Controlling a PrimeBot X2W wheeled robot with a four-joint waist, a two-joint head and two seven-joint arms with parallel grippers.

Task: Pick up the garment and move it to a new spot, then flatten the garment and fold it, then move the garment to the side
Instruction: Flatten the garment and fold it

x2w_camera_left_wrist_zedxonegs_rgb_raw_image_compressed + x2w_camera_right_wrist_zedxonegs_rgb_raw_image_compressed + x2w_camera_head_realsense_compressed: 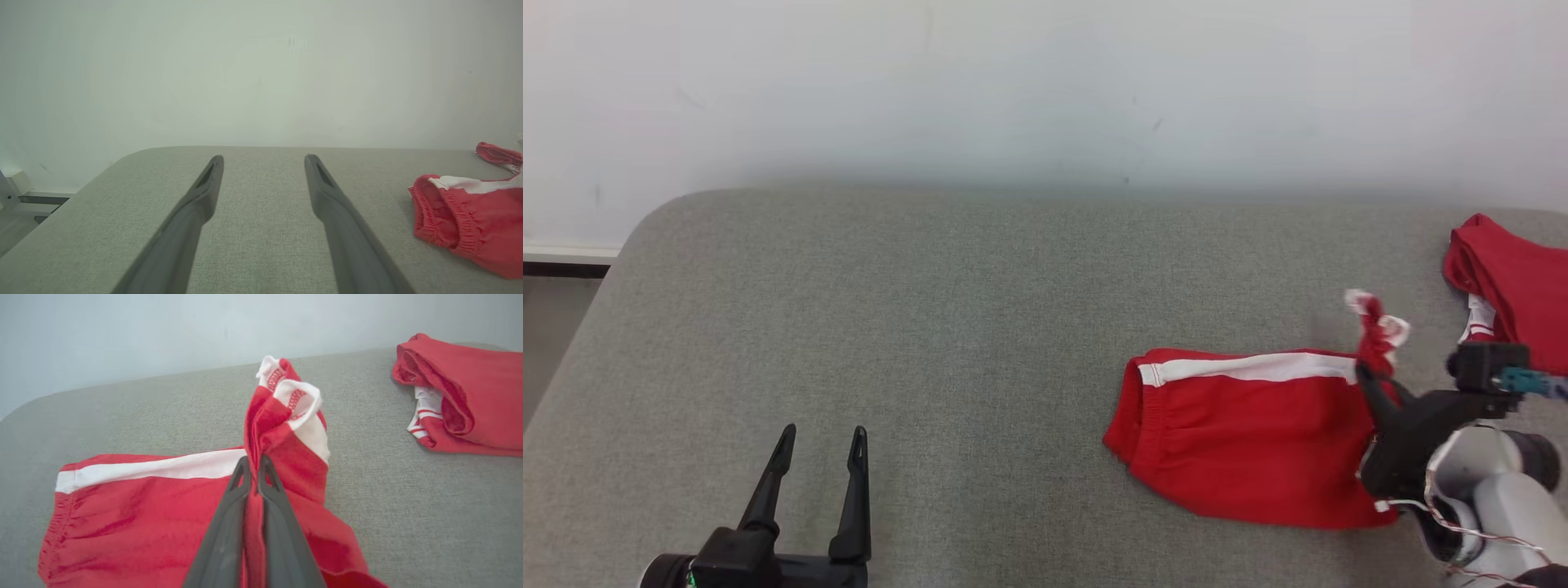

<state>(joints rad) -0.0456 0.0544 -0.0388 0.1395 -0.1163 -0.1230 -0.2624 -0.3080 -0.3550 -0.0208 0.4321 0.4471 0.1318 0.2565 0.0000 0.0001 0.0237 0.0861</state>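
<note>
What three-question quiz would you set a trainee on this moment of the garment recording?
1. True or false: the right jaws are shut on a bunched-up edge of the red shorts.
2. Pick one. The left jaws are: A) open above the bare grey table; B) shut on the shorts; C) pressing the white stripe flat.
3. Short answer: what lies beyond the right jaws, near the table's right edge?

Key: 1 true; 2 A; 3 another red garment, apart from the shorts.
</note>
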